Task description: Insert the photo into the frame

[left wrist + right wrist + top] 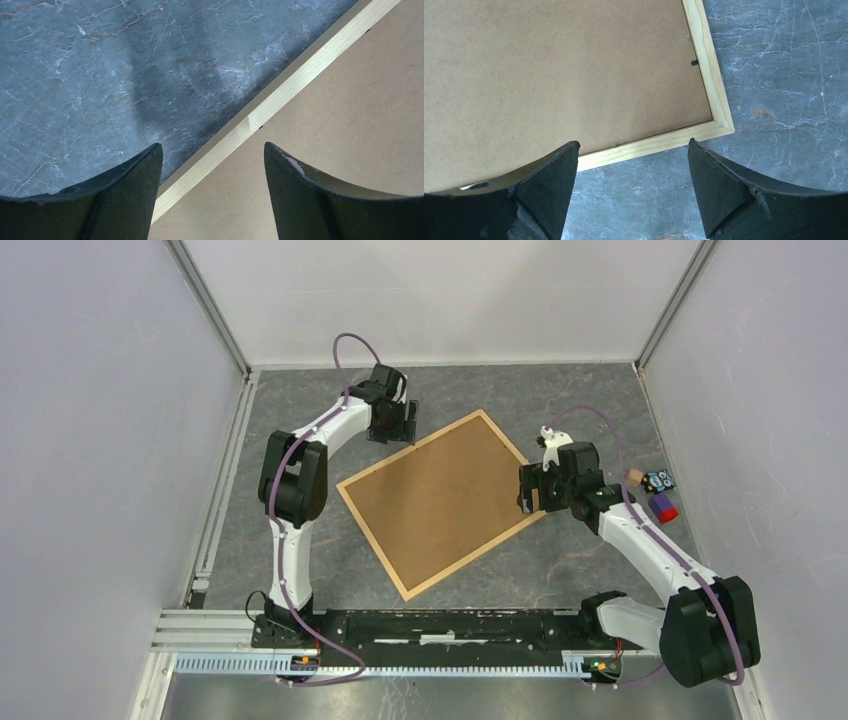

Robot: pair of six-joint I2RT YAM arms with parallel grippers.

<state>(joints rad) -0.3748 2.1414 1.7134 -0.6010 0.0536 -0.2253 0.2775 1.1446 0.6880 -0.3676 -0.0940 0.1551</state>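
We see the frame lying flat and skewed on the dark grey marbled table, between our two grippers, with a plain brown backing board facing up inside it. The photo does not show in any view.

The left gripper hangs over the frame's far-left edge with its fingers spread and nothing between them. In its wrist view the light wood strip runs diagonally under the gap. Bare marble lies ahead and under one finger, and brown board lies under the other. We cannot tell whether the fingertips touch the wood.

The right gripper is also spread wide and holds nothing. It sits at the frame's right corner. That corner lies just ahead of the gap, with the board stretching away ahead and to one side of it and veined stone on the other.

Beyond the right gripper, away from the frame, three small things lie close together on the table: a wooden block, a blue-and-black toy and a purple cylinder with a red end.

White panel walls close in the table on three sides, and an aluminium rail runs along the near edge by the arm bases.
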